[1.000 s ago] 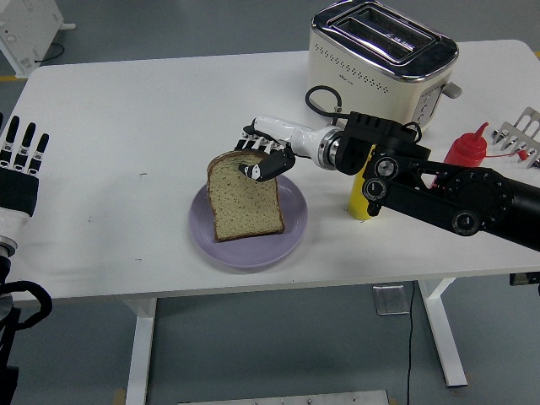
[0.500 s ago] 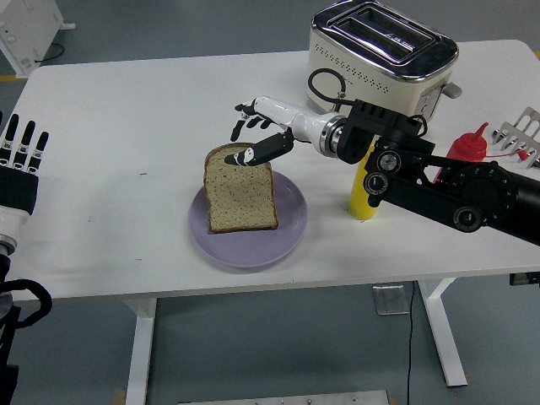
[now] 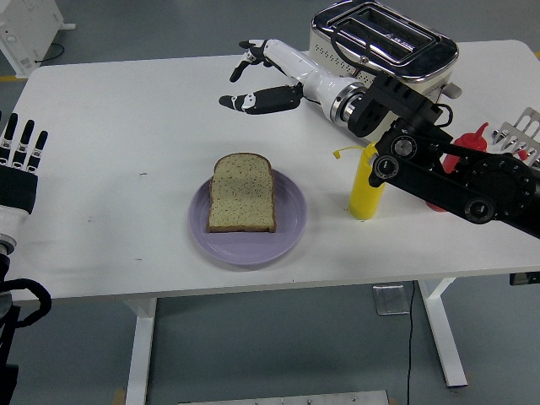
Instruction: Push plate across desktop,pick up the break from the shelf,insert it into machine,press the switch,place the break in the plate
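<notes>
The right hand (image 3: 257, 80), white-backed with black fingertips, hung over the bare white table (image 3: 126, 126) with its fingers spread apart and holding nothing, while the speckled slice of bread (image 3: 242, 193), square with a rounded top crust, lay flat on the round lavender plate (image 3: 287, 228) below and well apart from it. Behind that hand's wrist stood the glossy cream two-slot toaster (image 3: 384, 42), and its black forearm partly hid the yellow squeeze bottle (image 3: 365, 192), the red bottle (image 3: 467, 143) and the metal rack (image 3: 521, 135) cut off by the frame's edge. The left hand (image 3: 21, 164) rested far off at the table's opposite edge, fingers straight and relaxed.
</notes>
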Controlling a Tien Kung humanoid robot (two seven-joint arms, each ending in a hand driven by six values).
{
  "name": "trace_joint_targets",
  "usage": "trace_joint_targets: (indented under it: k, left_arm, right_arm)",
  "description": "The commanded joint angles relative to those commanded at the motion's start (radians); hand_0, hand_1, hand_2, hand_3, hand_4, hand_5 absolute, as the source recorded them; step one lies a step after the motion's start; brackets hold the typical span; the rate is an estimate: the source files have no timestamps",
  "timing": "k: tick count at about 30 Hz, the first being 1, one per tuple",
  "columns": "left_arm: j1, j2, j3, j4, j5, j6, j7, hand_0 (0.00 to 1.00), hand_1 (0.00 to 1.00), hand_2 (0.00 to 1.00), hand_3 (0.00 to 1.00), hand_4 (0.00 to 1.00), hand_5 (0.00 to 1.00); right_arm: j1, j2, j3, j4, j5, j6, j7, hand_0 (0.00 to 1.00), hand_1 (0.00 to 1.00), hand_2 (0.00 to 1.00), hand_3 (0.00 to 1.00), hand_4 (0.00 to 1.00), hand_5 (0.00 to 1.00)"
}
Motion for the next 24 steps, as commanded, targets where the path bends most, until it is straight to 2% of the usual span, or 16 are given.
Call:
trace_joint_targets:
  k: [4, 5, 8, 10, 11, 16, 17, 20, 24]
  left_arm:
    - [0.003, 0.000, 0.001, 0.000, 0.000, 0.000, 0.000, 0.860, 0.814, 0.874, 0.774, 0.715, 0.998]
    - [0.004, 0.000, 0.001, 0.000, 0.000, 0.000, -0.001, 0.860, 0.814, 0.874, 0.775, 0.714, 0.998]
    - [0.008, 0.001, 0.003, 0.000, 0.000, 0.000, -0.001, 0.860, 0.814, 0.874, 0.775, 0.714, 0.998]
    - [0.011, 0.001, 0.003, 0.000, 0.000, 0.000, -0.001, 0.860, 0.814, 0.874, 0.775, 0.714, 0.998]
    - [0.012, 0.001, 0.004, 0.000, 0.000, 0.000, -0.001, 0.860, 0.813, 0.874, 0.775, 0.714, 0.998]
    - [0.017, 0.001, 0.005, 0.000, 0.000, 0.000, -0.001, 0.860, 0.813, 0.874, 0.775, 0.714, 0.998]
    - [0.018, 0.001, 0.005, 0.000, 0.001, 0.000, -0.001, 0.860, 0.813, 0.874, 0.775, 0.716, 0.998]
    - [0.020, 0.000, 0.006, -0.001, 0.001, 0.001, -0.001, 0.860, 0.813, 0.874, 0.775, 0.716, 0.998]
    - [0.022, 0.000, 0.006, -0.001, 0.001, 0.001, -0.001, 0.860, 0.813, 0.874, 0.775, 0.714, 0.998]
  right_arm:
    - [-0.032, -0.021, 0.101, 0.059, 0.093, -0.027, 0.073, 0.902, 0.868, 0.948, 0.998, 0.820, 0.401]
    - [-0.040, -0.026, 0.131, 0.069, 0.127, -0.030, 0.095, 0.896, 0.854, 0.917, 0.974, 0.772, 0.365]
    - [-0.068, -0.039, 0.219, 0.082, 0.230, -0.029, 0.160, 0.896, 0.854, 0.917, 0.974, 0.772, 0.365]
    - [-0.088, -0.048, 0.283, 0.077, 0.305, -0.031, 0.203, 0.896, 0.854, 0.917, 0.974, 0.772, 0.365]
    - [-0.098, -0.052, 0.310, 0.072, 0.335, -0.032, 0.225, 0.894, 0.857, 0.909, 0.955, 0.735, 0.381]
    - [-0.160, -0.081, 0.464, 0.039, 0.512, -0.057, 0.318, 0.894, 0.857, 0.909, 0.955, 0.735, 0.381]
    - [-0.171, -0.086, 0.489, 0.034, 0.542, -0.063, 0.332, 0.843, 0.813, 0.844, 0.884, 0.628, 0.362]
    - [-0.219, -0.105, 0.578, 0.011, 0.646, -0.089, 0.383, 0.843, 0.813, 0.844, 0.884, 0.628, 0.362]
    - [-0.284, -0.128, 0.694, -0.029, 0.773, -0.085, 0.421, 0.836, 0.799, 0.836, 0.877, 0.591, 0.374]
